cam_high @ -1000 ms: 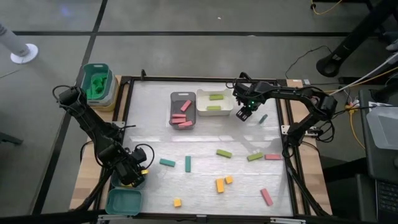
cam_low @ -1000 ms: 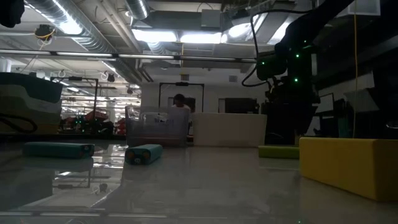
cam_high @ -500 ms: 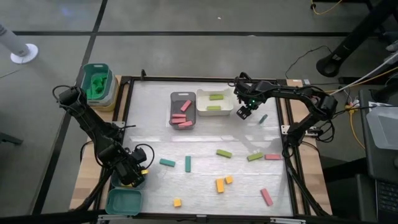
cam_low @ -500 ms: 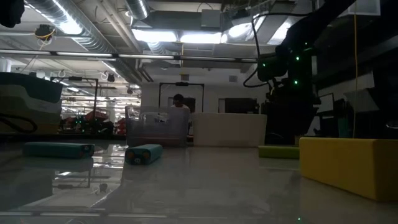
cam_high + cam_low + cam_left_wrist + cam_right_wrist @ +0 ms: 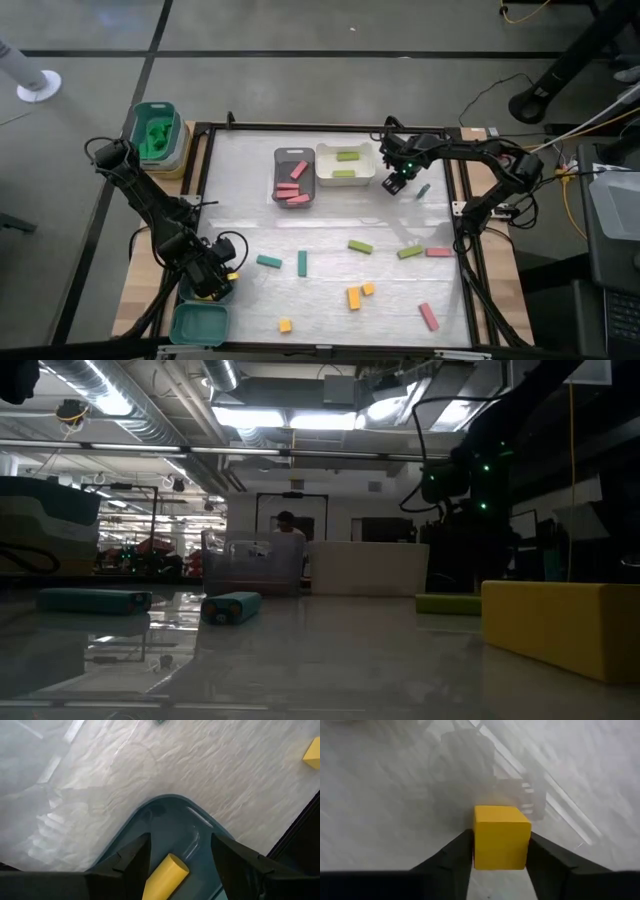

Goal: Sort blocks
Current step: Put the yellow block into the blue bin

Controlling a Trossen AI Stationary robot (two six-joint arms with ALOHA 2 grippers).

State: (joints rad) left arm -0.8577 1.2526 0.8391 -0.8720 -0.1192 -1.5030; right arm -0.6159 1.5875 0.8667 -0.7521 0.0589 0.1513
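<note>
My right gripper (image 5: pixel 396 181) points down at the far right of the table, beside the white tray (image 5: pixel 346 176), and is shut on a yellow cube (image 5: pixel 500 836). At the near left my left gripper (image 5: pixel 177 857) hangs open over a teal tray (image 5: pixel 165 815). A yellow bar (image 5: pixel 166 876) lies in that tray below the gap, apart from both fingers. Loose blocks lie flat on the table: teal (image 5: pixel 268 262), green (image 5: pixel 360 246), pink (image 5: pixel 439 252), yellow (image 5: pixel 353 297). My right gripper pinches the yellow cube by two opposite side faces (image 5: pixel 478 840) between its two fingers. The fingers come from above, pointing down. The cube sits square in the hold, one flat face up; whether it is clear of the table I cannot tell.
A grey tray (image 5: pixel 277 176) holds pink blocks, and the white tray holds green ones. Another teal tray (image 5: pixel 157 112) with green blocks stands off the table's far left corner, and one more (image 5: pixel 197 324) at the near left. A teal block (image 5: pixel 424 190) lies right of my right gripper.
My right gripper has sunk a little and drifted slightly toward the table's right edge.
</note>
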